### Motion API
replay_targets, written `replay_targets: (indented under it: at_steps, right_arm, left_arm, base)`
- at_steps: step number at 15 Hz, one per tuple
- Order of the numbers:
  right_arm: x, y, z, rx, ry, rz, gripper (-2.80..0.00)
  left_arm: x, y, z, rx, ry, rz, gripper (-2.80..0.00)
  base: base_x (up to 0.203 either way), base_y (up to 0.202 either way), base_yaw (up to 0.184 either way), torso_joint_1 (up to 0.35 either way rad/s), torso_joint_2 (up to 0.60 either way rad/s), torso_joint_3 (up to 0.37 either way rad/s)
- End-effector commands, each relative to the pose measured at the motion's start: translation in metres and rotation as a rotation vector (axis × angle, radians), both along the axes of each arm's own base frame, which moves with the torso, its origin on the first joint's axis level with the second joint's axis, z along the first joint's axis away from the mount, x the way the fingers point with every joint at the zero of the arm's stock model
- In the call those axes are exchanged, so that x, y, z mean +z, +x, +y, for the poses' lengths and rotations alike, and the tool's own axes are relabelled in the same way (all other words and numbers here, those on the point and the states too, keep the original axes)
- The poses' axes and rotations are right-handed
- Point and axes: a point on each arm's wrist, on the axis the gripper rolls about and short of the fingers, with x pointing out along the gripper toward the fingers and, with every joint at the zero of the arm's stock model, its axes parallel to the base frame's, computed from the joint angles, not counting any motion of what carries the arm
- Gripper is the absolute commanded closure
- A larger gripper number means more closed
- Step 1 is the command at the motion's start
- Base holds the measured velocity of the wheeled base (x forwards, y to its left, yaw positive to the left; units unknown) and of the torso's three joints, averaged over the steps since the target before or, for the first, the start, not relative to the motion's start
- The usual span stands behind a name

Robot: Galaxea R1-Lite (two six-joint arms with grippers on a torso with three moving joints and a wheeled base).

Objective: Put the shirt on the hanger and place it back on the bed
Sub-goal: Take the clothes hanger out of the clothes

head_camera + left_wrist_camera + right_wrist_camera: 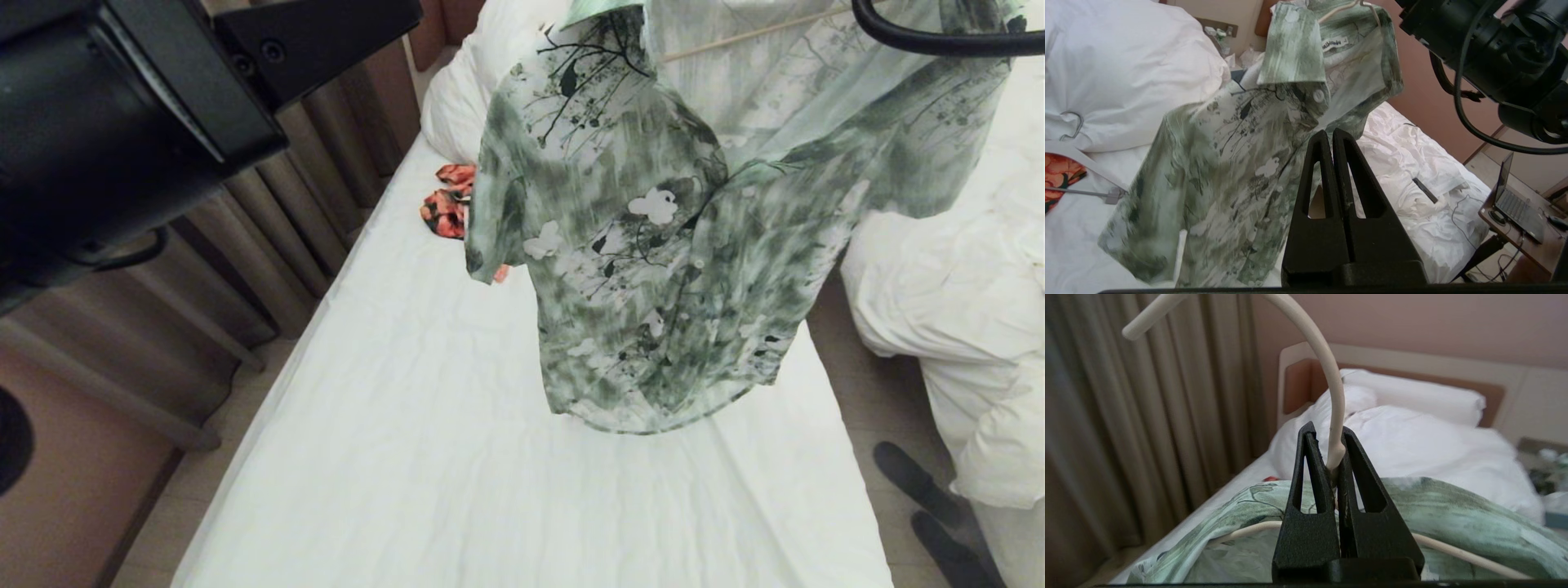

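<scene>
The green and white shirt (653, 245) hangs in the air over the bed (408, 425), draped on the cream hanger (1337, 416). A stretch of the hanger's arm (735, 39) shows through the thin cloth. My right gripper (1328, 430) is shut on the neck of the hanger, just under its curved hook, above the shirt's shoulders (1453, 514); it is outside the head view. My left gripper (1329, 132) is shut and holds nothing, close beside the shirt's front (1216, 163). The hem hangs free, a little above the sheet.
An orange-red floral garment (447, 204) on a broad white hanger (1081, 159) lies by the pillows (1412, 445). Curtains (286, 212) run along the left side. Another bed with heaped bedding (963, 286) stands at the right, two dark shoes (922, 490) on the floor between.
</scene>
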Motion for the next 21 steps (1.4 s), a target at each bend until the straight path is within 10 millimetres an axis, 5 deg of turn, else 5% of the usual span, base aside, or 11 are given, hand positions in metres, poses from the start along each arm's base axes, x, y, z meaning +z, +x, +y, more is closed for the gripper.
replay_targets:
  at_steps: [1,21]
  right_arm:
    - [-0.0007,0.0031,0.0003,-0.022,-0.013,-0.012,0.00]
    - [-0.0006,0.0048,-0.0004,-0.076,-0.012,0.000,0.00]
  left_arm:
    - [-0.0009,0.0015,-0.0017,0.000,0.001,0.002,0.00]
    - [0.0045,0.0039,-0.0042,0.003,-0.022,0.006,0.00]
  base:
    - [0.000,0.000,0.000,0.000,0.00,0.000]
    - [0.000,0.000,0.000,0.000,0.00,0.000]
